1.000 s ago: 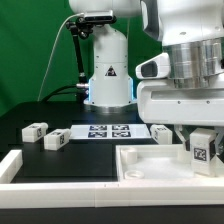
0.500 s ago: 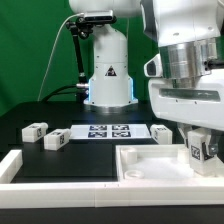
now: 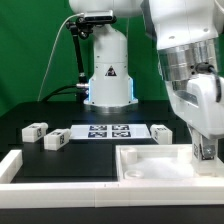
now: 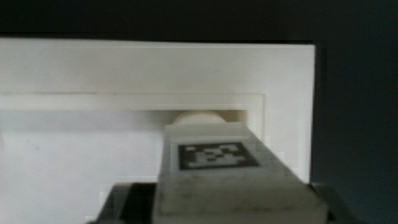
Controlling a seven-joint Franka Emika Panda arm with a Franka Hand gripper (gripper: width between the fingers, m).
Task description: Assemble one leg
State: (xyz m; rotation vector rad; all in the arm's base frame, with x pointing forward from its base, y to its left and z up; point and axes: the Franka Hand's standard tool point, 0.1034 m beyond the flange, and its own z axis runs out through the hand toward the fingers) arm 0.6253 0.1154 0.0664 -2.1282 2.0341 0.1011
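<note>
Exterior view: the arm is down at the right, gripper [image 3: 206, 150] low over the near right corner of the white tabletop [image 3: 150, 168], which lies near and right on the black table [image 3: 90, 152]. From here the hand's body hides only the upper end of what it carries.

Wrist view: the hand is clenched on the leg [image 4: 217, 160]. The tag sticker faces the camera, with a dark finger [image 4: 128, 205] showing beside the leg's near end. The leg's far end points into a recessed corner of the tabletop; I cannot tell whether it touches.

On the table, a spare leg [image 3: 35, 129] and another spare leg [image 3: 57, 140] lie left of the marker board [image 3: 107, 131]. A third spare leg [image 3: 160, 131] sits just right of it. A white rail [image 3: 15, 168] runs along the near left.
</note>
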